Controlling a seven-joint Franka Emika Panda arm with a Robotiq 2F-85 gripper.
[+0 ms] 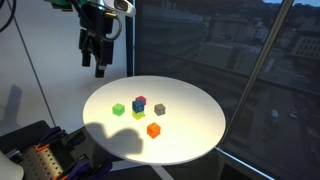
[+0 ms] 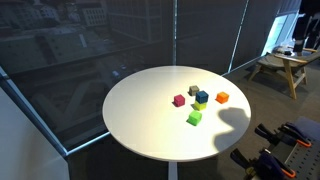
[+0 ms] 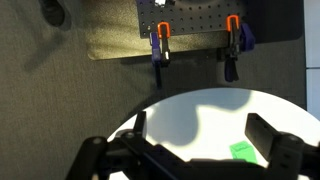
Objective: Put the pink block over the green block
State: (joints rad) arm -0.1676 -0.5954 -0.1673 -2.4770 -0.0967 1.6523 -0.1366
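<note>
**Jaws apart and empty, high over the worktop's edge**

Round white worktop [image 1: 190,135]: carries six small blocks, all on the half about its middle, as seen in both exterior views. Arm [image 1: 100,12]: hangs over one edge of the worktop, well above the surface. Its jaws are spread wide with nothing between them. In the wrist view the two fingers [image 3: 272,138] stand at either side of the frame, with the worktop's edge below them.

Pink block [image 2: 179,100]: rests flat on the worktop at one side of the central group, near the blue block [image 2: 202,97] but not touching it. Green block [image 2: 194,118]: stands alone outside the group, toward the edge under the arm and apart from the pink block. In the wrist view it lies below the jaws, nearer one finger.

Yellow-green block [image 2: 200,104]: lies under the blue block, which is stacked on top of it. Grey block [image 2: 194,90] and orange block [image 2: 222,97]: stand on the group's other sides, each separate.
</note>
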